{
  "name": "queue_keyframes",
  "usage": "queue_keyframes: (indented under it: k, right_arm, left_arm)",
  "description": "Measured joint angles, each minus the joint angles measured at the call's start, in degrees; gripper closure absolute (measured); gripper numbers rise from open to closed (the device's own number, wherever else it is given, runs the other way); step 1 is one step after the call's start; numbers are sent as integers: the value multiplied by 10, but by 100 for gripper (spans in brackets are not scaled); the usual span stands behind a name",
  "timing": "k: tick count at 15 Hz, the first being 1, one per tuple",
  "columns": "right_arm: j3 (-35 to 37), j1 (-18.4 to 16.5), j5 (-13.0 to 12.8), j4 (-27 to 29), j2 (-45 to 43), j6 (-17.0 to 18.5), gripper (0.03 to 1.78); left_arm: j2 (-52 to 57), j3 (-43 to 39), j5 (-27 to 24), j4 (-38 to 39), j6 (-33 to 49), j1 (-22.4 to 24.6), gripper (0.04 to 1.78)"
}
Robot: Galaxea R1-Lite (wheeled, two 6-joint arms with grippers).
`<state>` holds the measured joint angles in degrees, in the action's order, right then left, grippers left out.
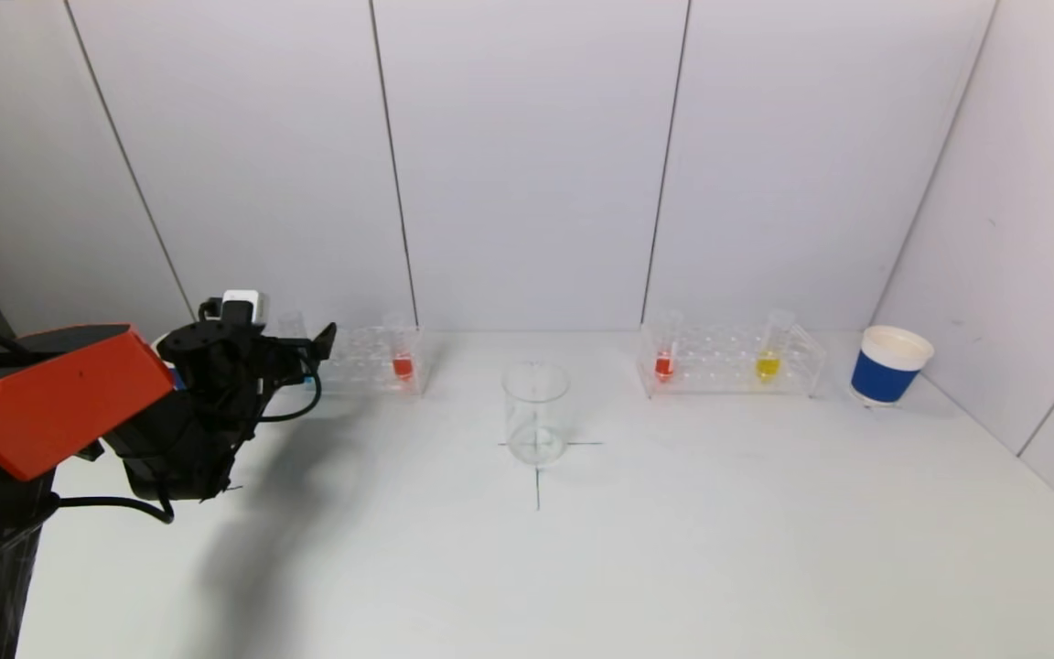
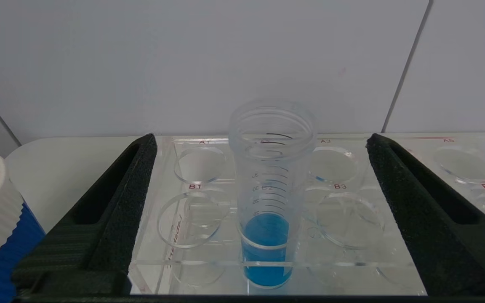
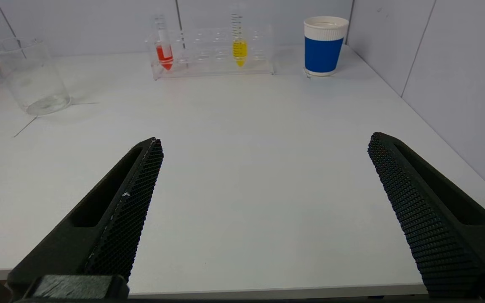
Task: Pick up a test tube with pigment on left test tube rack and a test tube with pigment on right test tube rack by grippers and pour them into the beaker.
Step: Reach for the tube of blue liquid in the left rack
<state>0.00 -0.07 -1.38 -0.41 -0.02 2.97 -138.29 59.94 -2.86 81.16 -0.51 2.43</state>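
Blue paper cup (image 1: pixel 890 365) stands on the white table (image 1: pixel 673 549).

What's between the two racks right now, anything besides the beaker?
Only the empty beaker stands between the left rack and right rack, on bare table; the head view shows it.

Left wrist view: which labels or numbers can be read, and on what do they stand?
"B1", "B3", "B5": red, on the clear left rack, beside its holes.
"A3", "A5": red, on the rack's far row, faint.
Scale numbers on the tube with blue pigment: too blurred to read.
Red word on the rack's side: unreadable.
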Motion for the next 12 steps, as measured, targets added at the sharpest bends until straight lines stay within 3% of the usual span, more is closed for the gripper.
queue_keyframes:
  k: [4, 9, 12]
  right_arm:
    - [0, 0, 0, 0, 0, 0, 4]
    - [0, 0, 0, 0, 0, 0, 4]
    - [0, 0, 0, 0, 0, 0, 4]
  left_arm:
    - [-4, 13, 3, 0, -3, 0, 46]
    - [-8, 16, 3, 0, -4, 0, 132]
    - [-10, 17, 3, 1, -4, 0, 137]
